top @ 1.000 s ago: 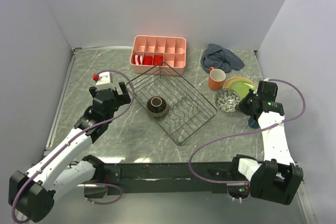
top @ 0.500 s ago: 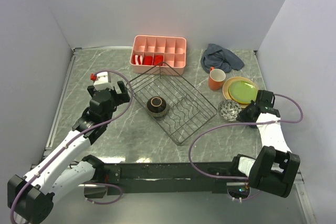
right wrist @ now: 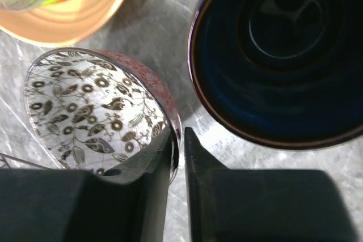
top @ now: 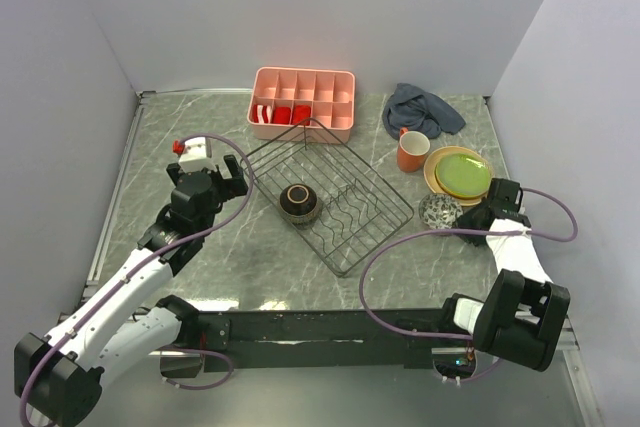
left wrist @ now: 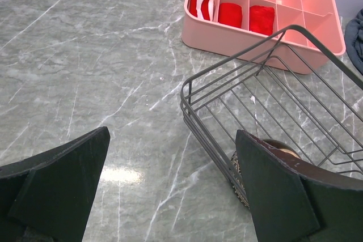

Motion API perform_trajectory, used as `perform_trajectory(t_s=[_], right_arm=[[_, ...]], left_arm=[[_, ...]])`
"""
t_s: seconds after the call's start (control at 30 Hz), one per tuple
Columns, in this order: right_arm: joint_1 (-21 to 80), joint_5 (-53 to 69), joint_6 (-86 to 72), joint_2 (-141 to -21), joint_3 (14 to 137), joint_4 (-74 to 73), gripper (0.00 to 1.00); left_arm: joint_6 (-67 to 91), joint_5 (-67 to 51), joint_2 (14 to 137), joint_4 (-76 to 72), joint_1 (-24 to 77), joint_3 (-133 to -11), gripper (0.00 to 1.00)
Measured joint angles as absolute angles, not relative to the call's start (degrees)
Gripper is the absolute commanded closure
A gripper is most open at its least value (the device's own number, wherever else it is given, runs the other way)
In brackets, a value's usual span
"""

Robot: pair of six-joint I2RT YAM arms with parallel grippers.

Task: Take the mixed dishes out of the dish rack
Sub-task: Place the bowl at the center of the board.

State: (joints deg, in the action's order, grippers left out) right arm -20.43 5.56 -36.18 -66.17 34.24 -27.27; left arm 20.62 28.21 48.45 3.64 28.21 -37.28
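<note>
The black wire dish rack (top: 352,239) (left wrist: 227,83) holds only a dark-brown bowl (top: 299,202) (left wrist: 276,148) at its left corner. My left gripper (top: 208,183) (left wrist: 170,140) hovers open just left of the rack, with nothing between its fingers. Right of the rack, the speckled bowl (top: 438,210) (right wrist: 91,111) rests on the table. My right gripper (top: 463,217) (right wrist: 180,134) straddles its rim, jaws slightly apart with a sliver of gap. A dark-blue cup (right wrist: 278,55) stands just beside it. The stacked plates (top: 460,173) (right wrist: 68,15) and orange mug (top: 411,151) sit behind.
A pink compartment tray (top: 303,102) (left wrist: 266,32) with red-white items stands behind the rack. A grey cloth (top: 422,109) lies at the back right. The side walls stand close to both arms.
My right gripper carried the speckled bowl down onto the table beside the plates, then loosened its jaws. The left arm barely shifted.
</note>
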Motion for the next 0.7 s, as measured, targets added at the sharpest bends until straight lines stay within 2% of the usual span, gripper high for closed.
perform_trajectory(t_s=[0.03,0.07,0.23,0.43,0.7], right_arm=[[-20.5,5.5,-36.3,-66.2,34.1,-26.8,0.67],[-20.5,5.5,-36.5,-66.2,34.0,-26.4,0.59],[-20.5,5.3,-36.4,-64.3,33.0,-26.0,0.43],[-20.5,6.5,-36.2,-58.1,32.9,-26.5,0.18],[-20.4,10.2,-35.0,-49.2,34.7,-30.2,0.02]], left_arm=[[20.6,28.2,48.4,3.6,28.2,-37.3,0.01],[20.6,28.1,48.4,3.6,28.2,-37.3,0.0],[20.6,27.8,48.4,3.6,28.2,-37.2,0.01],[20.6,26.8,48.5,3.6,28.2,-37.2,0.01],[20.7,24.8,51.1,4.4,28.2,-37.6,0.01]])
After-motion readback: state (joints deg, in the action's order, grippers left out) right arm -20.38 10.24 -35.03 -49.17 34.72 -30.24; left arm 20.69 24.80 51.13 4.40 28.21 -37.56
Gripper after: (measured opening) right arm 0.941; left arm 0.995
